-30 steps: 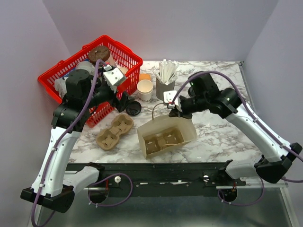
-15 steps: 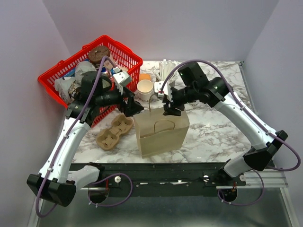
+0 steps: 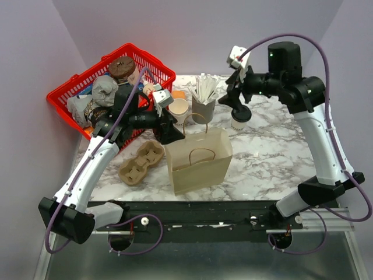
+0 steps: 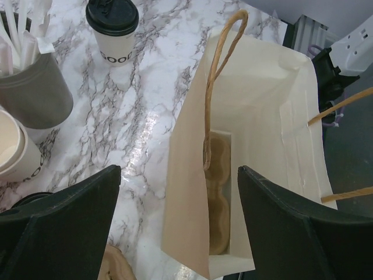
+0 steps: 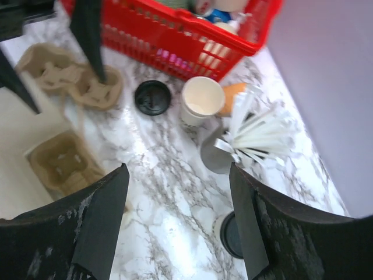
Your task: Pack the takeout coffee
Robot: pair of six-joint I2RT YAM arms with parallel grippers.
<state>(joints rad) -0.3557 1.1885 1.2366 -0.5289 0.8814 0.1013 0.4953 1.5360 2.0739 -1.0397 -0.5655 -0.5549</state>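
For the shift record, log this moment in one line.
bag upright, carrier inside | takeout coffee on table, unpacked | left end effector open over bag | right end effector open near coffee

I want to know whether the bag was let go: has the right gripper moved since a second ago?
Yes. The right gripper went from the near side of the grey stick cup to its right, over the takeout coffee.
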